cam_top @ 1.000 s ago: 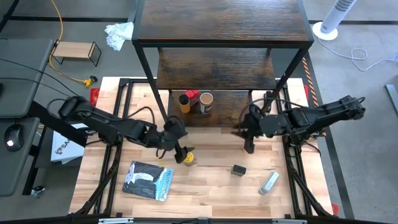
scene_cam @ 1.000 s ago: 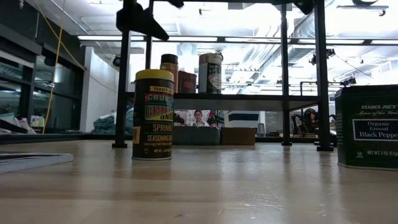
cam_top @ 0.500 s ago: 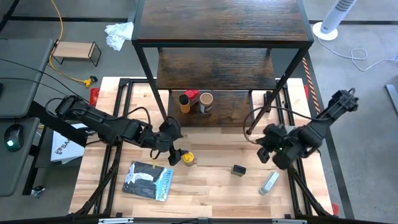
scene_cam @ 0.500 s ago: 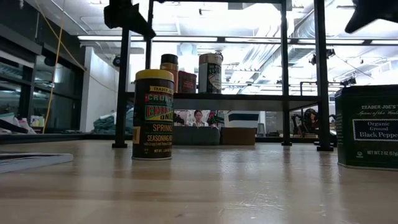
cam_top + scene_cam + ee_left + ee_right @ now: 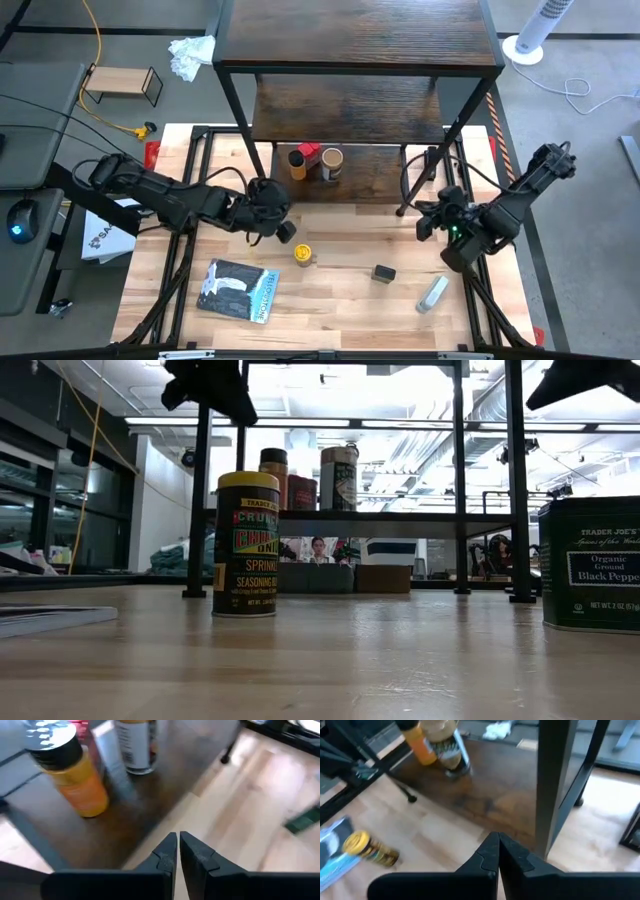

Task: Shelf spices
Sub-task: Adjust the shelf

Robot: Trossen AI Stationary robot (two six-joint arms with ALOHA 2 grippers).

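Spice count: five in all, and they split three and two.
On the shelf (image 5: 360, 40): three sit together at the left part of the lowest board, an orange-bodied brown jar (image 5: 296, 164), the red one (image 5: 309, 154) and the tan-lidded jar (image 5: 331, 163), all upright and close enough to touch or nearly so.
On the table (image 5: 340, 295): two are out on the bare wood, the yellow-lidded jar (image 5: 303, 253) standing near the middle, and the small black one (image 5: 383, 273) a little to its right, apart from it.
Other items: one flat blue-grey packet (image 5: 238, 290) near the table's front left, one grey-white tube (image 5: 432, 293) near the front right, neither of them touching a spice.
Upper boards: the two higher shelf boards carry nothing that shows from above.
Left gripper (image 5: 283, 229): over the table just in front of the shelf's front-left leg, just back and left of the yellow-lidded jar; fingers pinched almost together in the left wrist view, nothing between them.
Right gripper (image 5: 425, 222): over the table's right side beside the shelf's front-right leg, well apart from the black tin; fingers drawn tight together, nothing held.
Beside the table: one small light-wood rack (image 5: 122, 82) on the floor at far left.
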